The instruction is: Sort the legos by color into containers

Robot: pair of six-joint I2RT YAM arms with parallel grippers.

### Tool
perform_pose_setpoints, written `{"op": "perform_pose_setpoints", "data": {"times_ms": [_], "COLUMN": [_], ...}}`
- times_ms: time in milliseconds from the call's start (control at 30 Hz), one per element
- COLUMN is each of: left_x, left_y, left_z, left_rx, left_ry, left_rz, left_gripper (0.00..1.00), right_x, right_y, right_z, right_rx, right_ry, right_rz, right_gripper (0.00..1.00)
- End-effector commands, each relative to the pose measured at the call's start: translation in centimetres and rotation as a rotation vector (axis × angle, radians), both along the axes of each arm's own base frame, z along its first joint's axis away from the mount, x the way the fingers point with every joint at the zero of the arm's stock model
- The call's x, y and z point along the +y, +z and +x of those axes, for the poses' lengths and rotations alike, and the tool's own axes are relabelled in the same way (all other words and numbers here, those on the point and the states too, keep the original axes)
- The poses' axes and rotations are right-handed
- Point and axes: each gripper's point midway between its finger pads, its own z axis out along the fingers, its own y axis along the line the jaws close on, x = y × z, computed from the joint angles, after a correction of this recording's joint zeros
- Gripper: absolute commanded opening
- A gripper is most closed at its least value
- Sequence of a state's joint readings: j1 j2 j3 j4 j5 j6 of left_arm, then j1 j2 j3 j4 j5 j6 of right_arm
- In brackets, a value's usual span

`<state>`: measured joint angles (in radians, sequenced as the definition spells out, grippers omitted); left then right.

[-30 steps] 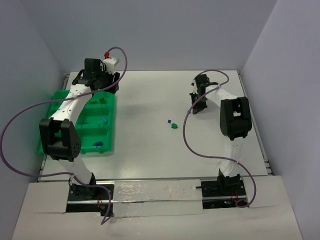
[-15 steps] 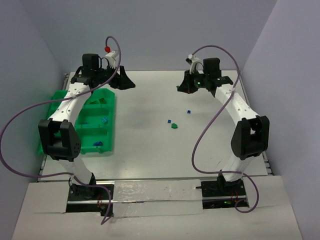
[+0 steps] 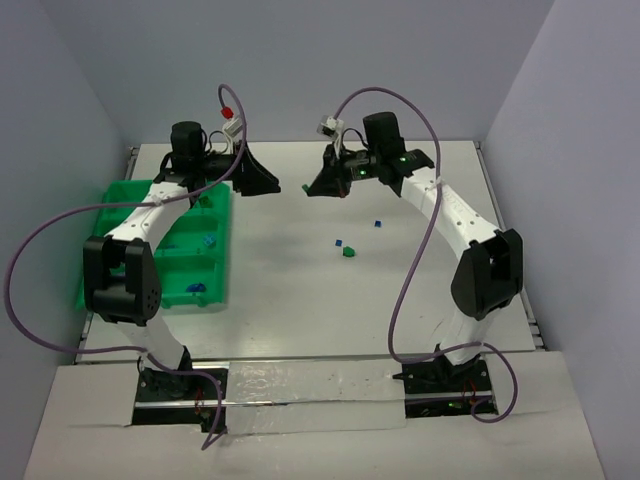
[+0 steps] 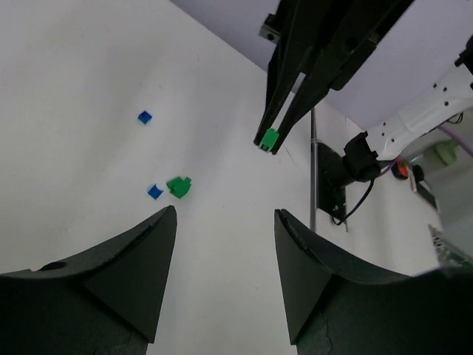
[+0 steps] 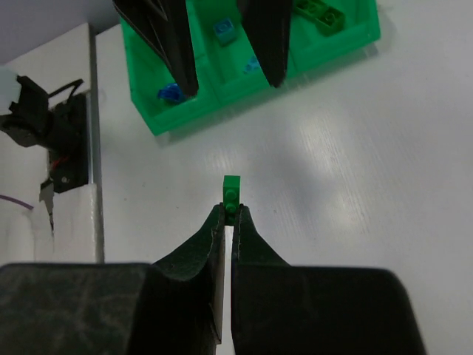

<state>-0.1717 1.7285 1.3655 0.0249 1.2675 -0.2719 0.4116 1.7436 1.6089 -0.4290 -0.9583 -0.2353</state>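
Near the top centre of the overhead frame, the right gripper (image 5: 230,216) is clenched on a green lego (image 5: 232,188), facing the left gripper (image 4: 225,222), whose jaws stand apart, empty; green tray (image 3: 226,250) at left, loose legos (image 3: 348,252) mid-frame

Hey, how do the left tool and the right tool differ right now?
The left tool stands open; the right tool is shut. The left tool holds nothing; the right tool pinches a green lego at its tips. Shared: both are black, raised over the white table, and point toward each other.
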Motion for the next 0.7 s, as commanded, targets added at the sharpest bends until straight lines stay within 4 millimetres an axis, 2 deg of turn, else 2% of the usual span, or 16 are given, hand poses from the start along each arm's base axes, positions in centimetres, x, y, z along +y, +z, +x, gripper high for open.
{"op": "perform_pose_setpoints", "data": {"times_ms": [0, 233, 400, 667], "left_x": [-0.4, -1.2, -1.5, -2.2], "left_y": [4.3, 4.2, 4.8, 3.7], "left_z": [-3.6, -5.1, -5.4, -4.8], "left_rx": [-0.405, -0.473, -0.493, -0.439], "left_ry": [-0.156, -0.226, -0.268, -0.306], "left_rz": [-0.027, -0.03, -0.05, -0.016], "left_gripper": [0.64, 0.56, 0.53, 0.51], "right_x": [1.8, 2.4, 2.8, 3.4], "right_y": [2.3, 1.8, 1.9, 2.3], "right_z": [-1.3, -1.9, -2.3, -2.8], "right_rx": [-0.065, -0.044, -0.065, -0.142], "right_ry": [0.124, 0.156, 0.167, 0.18], "right_rz": [0.02, -0.007, -0.014, -0.029], "right_gripper": [0.0, 0.0, 0.0, 0.0]}}
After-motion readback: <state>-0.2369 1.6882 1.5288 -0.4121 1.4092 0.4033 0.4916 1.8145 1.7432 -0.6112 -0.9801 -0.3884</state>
